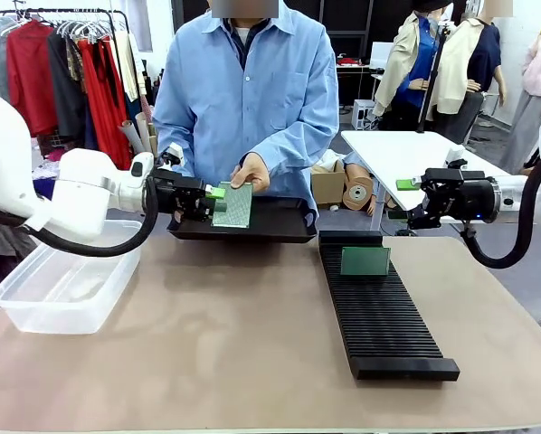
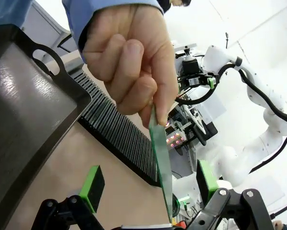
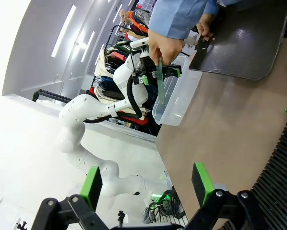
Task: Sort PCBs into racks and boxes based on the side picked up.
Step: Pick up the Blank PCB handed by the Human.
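The left gripper (image 1: 218,199) comes in from the left of the front view on a level arm, fingers pointing toward the frame's centre and spread apart. Between them stands a PCB (image 1: 234,206), its pale dotted face to the camera, pinched at its top edge by the person's hand (image 1: 250,172). The left wrist view shows what the front view cannot: the board is edge-on, hanging from the person's fingertips into the gap between the green pads (image 2: 91,186), and it appears to touch neither. The right gripper (image 1: 402,199) hangs at the right of the front view, its arm also level, jaws wide with nothing between them, above the far end of the black ribbed rack (image 1: 379,316). The right wrist view, rolled sideways, shows the left arm far off at upper centre; it also shows the person's other hand (image 3: 203,28) at the handle of the shallow black tray (image 3: 244,38), which the front view hides behind the left gripper. The rack runs down the right half of the table (image 1: 207,362); a second PCB (image 1: 365,261) stands upright in a slot near its far end. The clear plastic tub (image 1: 62,280) sits at the lower left of the front view, under the left arm; the tray lies at the table's far edge, in front of the person.
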{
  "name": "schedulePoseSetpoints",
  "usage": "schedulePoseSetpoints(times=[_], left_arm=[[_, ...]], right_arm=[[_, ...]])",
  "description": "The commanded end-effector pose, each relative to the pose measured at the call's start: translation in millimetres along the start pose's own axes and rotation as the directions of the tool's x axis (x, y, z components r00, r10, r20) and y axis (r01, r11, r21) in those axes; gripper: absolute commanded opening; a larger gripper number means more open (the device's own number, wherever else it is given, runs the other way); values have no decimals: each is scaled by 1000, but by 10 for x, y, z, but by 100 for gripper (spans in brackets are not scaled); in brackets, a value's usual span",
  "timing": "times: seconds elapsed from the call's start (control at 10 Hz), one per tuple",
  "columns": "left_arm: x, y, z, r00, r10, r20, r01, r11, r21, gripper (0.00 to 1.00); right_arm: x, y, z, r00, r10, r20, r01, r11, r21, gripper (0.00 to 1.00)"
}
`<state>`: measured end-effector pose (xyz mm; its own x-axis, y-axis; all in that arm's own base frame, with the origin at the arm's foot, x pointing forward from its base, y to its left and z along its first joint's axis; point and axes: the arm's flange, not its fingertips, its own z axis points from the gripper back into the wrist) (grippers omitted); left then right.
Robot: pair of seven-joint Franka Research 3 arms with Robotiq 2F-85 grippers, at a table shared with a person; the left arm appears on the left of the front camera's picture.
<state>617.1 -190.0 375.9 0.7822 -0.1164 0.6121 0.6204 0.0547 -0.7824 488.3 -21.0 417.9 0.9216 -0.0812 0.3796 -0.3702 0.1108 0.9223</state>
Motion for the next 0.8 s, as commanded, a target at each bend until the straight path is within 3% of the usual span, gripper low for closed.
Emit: schedulePoseSetpoints(times=[0.0,0.3,0.4,0.7], left_arm=[[-9,7,-102,998,-38,46,38,999,-4,100],[-48,4,-144,996,-41,79,40,999,9,100],[-51,2,-149,995,-44,91,44,999,10,89],[-48,-6,-160,995,-38,93,37,999,10,32]], right_arm=[[4,19,-6,1000,2,-1,-2,1000,6,100],[4,19,-6,1000,2,-1,-2,1000,6,100],[4,19,-6,1000,2,-1,-2,1000,6,100],[4,19,-6,1000,2,-1,-2,1000,6,100]])
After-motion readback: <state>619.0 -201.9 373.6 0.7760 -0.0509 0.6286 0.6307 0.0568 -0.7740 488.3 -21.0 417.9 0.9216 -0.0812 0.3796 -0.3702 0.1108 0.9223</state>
